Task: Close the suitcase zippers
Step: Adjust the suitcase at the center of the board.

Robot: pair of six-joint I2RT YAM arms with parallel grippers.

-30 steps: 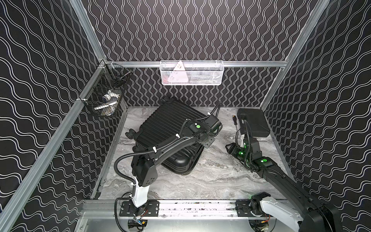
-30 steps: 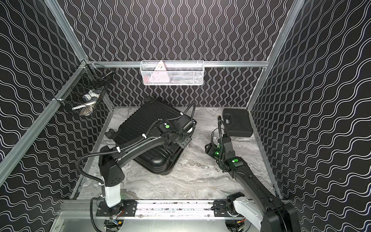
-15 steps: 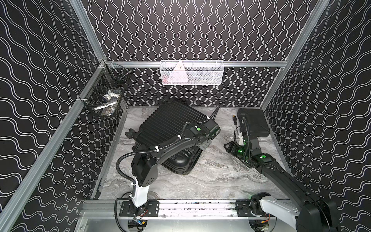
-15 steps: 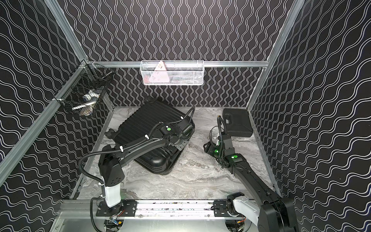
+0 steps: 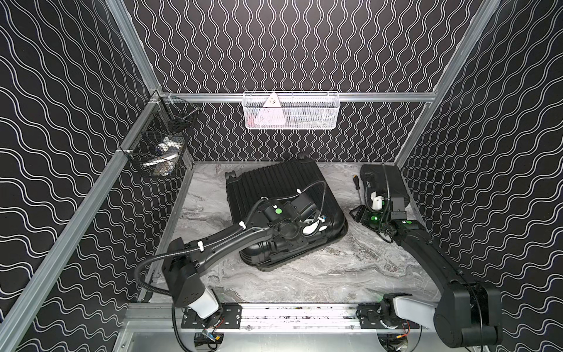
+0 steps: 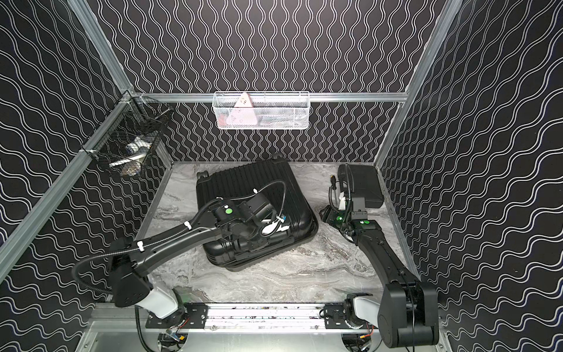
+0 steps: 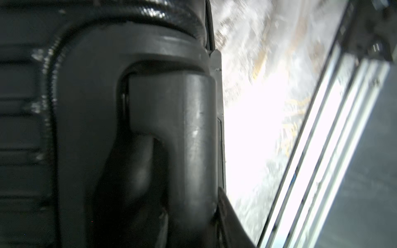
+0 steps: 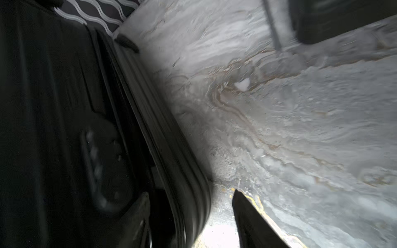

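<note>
lying beneath left pincer [image 5: 308, 228]: suitcase [image 5: 274, 179]

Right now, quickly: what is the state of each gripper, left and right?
Left gripper: cannot be told; it sits close to the suitcase.
Right gripper: open, fingers apart, holding nothing.

The grey marbled tabletop [image 5: 335, 274] carries the black suitcase [image 5: 274, 179], lying flat beneath the left gripper [image 5: 307, 231]. Beyond the right gripper [image 5: 357, 213] lie a smaller black case [image 5: 393, 179] and a screwdriver [image 5: 358, 186].
</note>
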